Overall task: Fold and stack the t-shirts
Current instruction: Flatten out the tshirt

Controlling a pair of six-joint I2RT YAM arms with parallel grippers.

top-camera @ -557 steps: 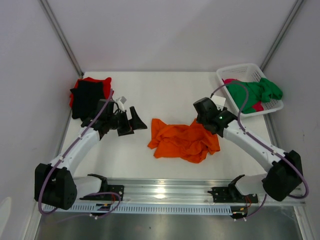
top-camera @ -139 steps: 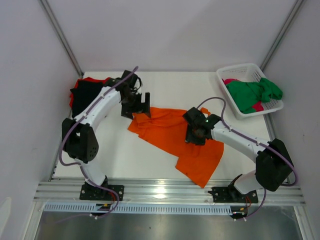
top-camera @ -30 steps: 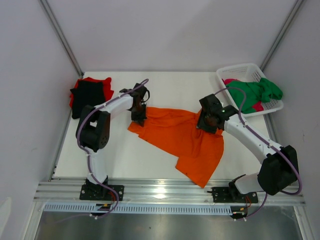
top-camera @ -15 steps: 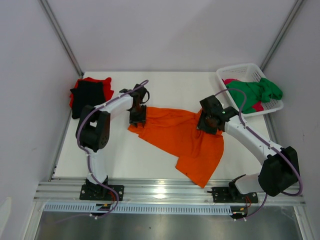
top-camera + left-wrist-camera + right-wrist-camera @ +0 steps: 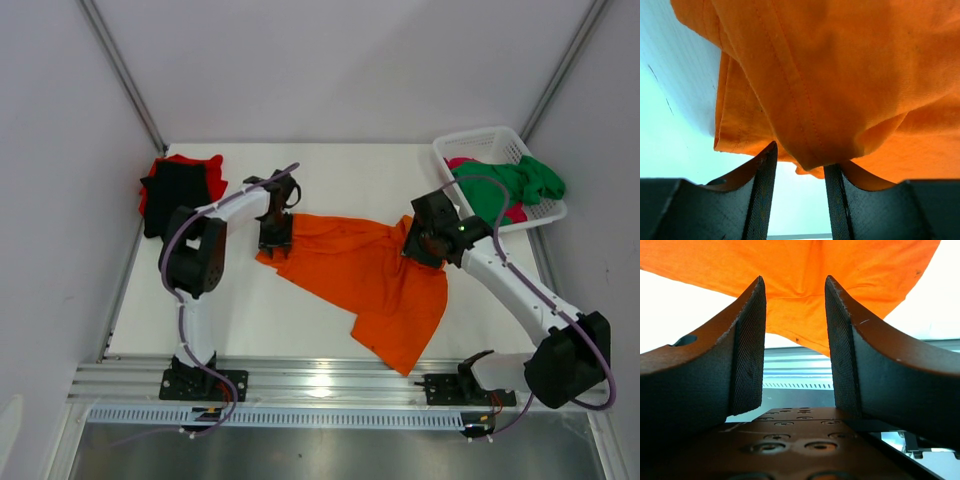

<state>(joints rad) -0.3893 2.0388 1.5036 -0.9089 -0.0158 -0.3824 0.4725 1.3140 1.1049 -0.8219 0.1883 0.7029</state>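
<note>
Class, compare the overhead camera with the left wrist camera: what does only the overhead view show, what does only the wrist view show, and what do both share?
Only overhead: the white basket holding the green t-shirt, the black t-shirt on the red t-shirt at far left, the right claw, and the orange t-shirt's whole outline. Only the wrist view: the stitched hem and a fold of cloth between the open fingers of the left claw. Both: the orange t-shirt, the left claw, the white table.
</note>
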